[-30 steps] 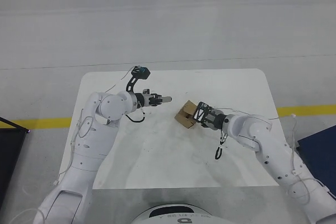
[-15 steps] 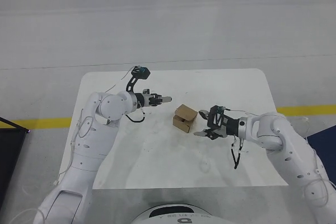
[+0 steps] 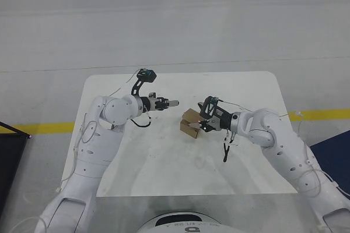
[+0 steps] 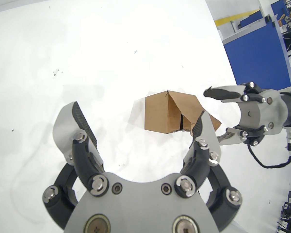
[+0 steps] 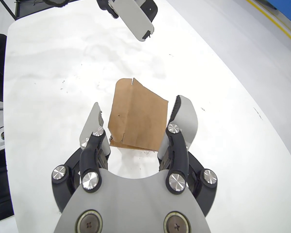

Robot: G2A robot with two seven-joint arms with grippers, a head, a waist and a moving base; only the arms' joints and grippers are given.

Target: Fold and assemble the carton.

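White table (image 3: 163, 169), rounded corners, top scuffed and speckled with dark marks; off its near left corner a black frame (image 3: 3, 148) stands on the floor; off its near right side, a blue partition (image 3: 344, 157); a yellow floor stripe (image 3: 46, 127) runs left to right past both sides of the table at about mid-depth.

Right arm enters from the near right; a black cable (image 3: 226, 152) hangs in a loop under its wrist, above the tabletop.

Carton (image 3: 191, 123): small, brown corrugated cardboard, partly folded, resting on the table about mid-depth and slightly right of centre; in the left wrist view one side stands as a flat wall, a flap slopes down from the top edge toward the right, and a dark gap shows between panels; in the right wrist view a creased panel with one rounded corner faces up; state of the underside cannot be told.

Right gripper (image 5: 137, 104): at the carton's right end, pointing left; fingers spread wide, one on the near side and one on the far side, so that end lies between them; pads close to the cardboard, contact not resolvable.

Left gripper (image 4: 138, 109): left of the carton and a little farther back, raised above the table, pointing right toward it; fingers wide apart, clear of the cardboard.

Grey floor (image 3: 175, 35) beyond the table's far edge.
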